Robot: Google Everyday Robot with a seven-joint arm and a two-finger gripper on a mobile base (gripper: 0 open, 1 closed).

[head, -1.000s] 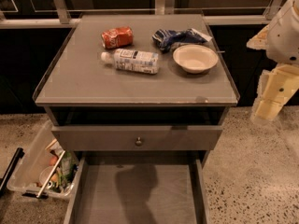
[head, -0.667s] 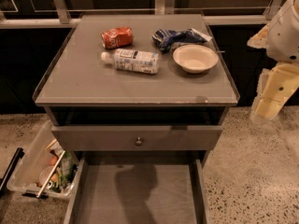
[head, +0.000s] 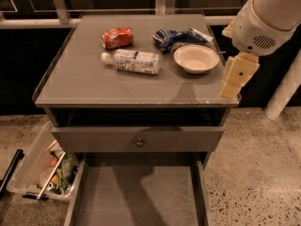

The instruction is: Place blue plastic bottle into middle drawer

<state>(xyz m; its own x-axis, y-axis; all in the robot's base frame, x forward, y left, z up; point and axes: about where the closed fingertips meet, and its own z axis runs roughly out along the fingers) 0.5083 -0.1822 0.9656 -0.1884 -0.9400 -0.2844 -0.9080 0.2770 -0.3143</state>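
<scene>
The blue plastic bottle (head: 132, 61) lies on its side on the grey tabletop (head: 80, 79), white cap pointing left, just in front of a red soda can (head: 117, 37). The middle drawer (head: 141, 197) is pulled out at the bottom of the camera view, and its flat grey floor is bare. My gripper (head: 233, 79) hangs from the white arm (head: 268, 18) at the table's right front corner, to the right of the bottle and apart from it, with nothing in it.
A white bowl (head: 196, 58) and a dark blue snack bag (head: 175, 36) lie on the tabletop right of the bottle. A shut drawer front with a round knob (head: 139, 141) sits above the open drawer. A clear bin of clutter (head: 42, 171) stands on the floor at left.
My arm and gripper have moved left and slightly up, from beside the table to over its right front corner. The bottle and the other things have not moved.
</scene>
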